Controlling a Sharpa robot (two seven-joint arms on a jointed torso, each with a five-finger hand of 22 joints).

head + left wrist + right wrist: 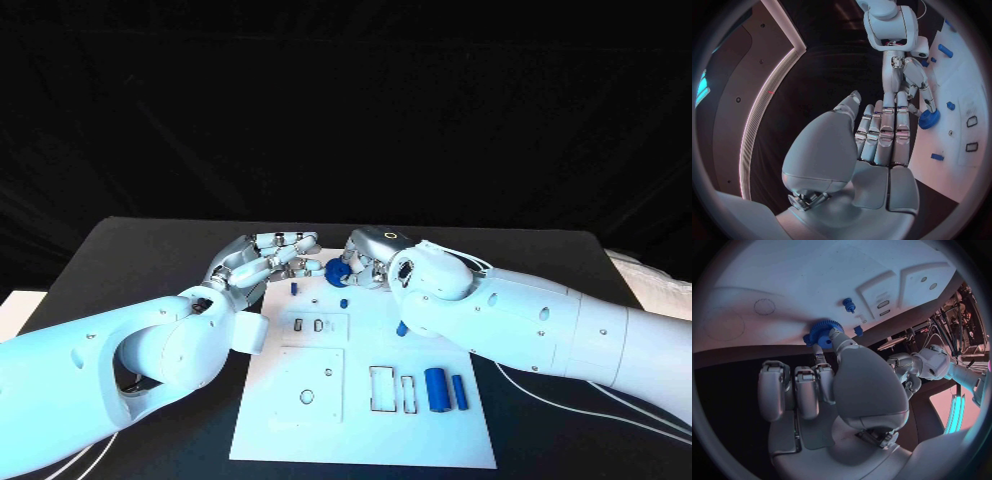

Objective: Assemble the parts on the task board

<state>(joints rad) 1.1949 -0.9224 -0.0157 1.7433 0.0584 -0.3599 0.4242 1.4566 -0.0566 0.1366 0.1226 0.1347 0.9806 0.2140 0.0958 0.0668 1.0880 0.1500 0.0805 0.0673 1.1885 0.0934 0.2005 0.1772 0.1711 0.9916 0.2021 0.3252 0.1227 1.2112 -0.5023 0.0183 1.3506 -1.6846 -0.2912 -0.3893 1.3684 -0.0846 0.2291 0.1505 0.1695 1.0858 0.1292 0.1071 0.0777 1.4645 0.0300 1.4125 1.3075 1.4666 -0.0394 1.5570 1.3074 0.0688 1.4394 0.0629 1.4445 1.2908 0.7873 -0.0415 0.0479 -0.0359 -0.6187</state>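
Blue gear (821, 330) — pinched at right hand's (839, 385) fingertips — over task board (817, 285).

No text, label, brand, number or sign can be read anywhere in these views. The task board (310, 400) carries only blank outlines and cut-outs with no lettering, the blue parts (438, 388) lying on it are unmarked, and the arms show plain white shells without any legible marking.
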